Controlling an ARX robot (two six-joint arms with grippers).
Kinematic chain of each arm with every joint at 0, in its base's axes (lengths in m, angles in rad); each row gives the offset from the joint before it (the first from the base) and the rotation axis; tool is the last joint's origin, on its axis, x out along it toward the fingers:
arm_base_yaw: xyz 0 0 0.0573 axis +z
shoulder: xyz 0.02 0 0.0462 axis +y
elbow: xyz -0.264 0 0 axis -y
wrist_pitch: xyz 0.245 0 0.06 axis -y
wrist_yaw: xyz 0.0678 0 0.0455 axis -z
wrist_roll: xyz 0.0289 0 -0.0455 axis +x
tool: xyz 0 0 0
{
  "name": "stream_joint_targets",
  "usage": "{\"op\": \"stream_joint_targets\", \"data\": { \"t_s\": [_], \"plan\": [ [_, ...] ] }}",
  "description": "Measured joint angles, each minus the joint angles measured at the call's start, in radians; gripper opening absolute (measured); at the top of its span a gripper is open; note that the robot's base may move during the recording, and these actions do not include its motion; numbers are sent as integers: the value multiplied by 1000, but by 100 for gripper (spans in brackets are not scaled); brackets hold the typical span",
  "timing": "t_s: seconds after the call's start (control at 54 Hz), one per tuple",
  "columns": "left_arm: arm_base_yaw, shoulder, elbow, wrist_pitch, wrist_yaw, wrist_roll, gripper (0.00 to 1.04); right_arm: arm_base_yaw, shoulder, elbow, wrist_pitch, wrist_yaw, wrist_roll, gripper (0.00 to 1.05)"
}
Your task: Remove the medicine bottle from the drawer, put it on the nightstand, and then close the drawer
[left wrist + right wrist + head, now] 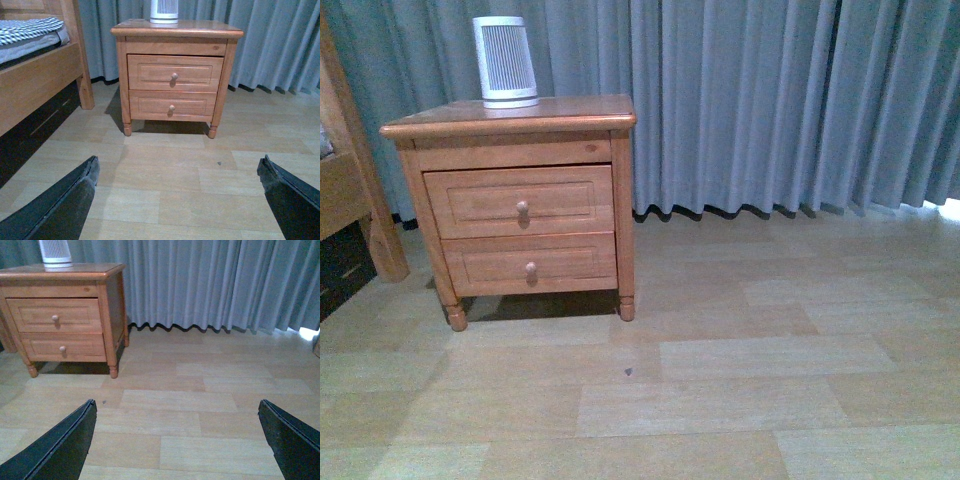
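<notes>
**Ana:** Nightstand first: where does it stand?

**Ben:** On the wooden floor, against the grey curtain, just beside the bed frame. A white ribbed appliance stands upright on its top surface.

**Ana:** And the drawer?

**Ben:** It looks pushed in, with its round knob in the middle. The lower drawer sits beneath it and looks pushed in too.

**Ana:** The medicine bottle?

**Ben:** Out of sight in every view, so I cannot tell where it lies.

**Ana:** The left gripper?

**Ben:** Released and empty, with its dark fingers spread wide. It hangs above the floor, facing the nightstand's front and well apart from it.

**Ana:** The right gripper?

**Ben:** Spread wide too, holding nothing. It is nearer the curtain side and well apart from the nightstand.
</notes>
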Motion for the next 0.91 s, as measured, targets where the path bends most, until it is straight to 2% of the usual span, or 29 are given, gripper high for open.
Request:
{"op": "stream_joint_targets", "data": {
  "t_s": [0.907],
  "plan": [
    [0, 0, 0, 0, 0, 0, 98, 0, 0, 0, 0, 0, 0, 98]
  ]
}}
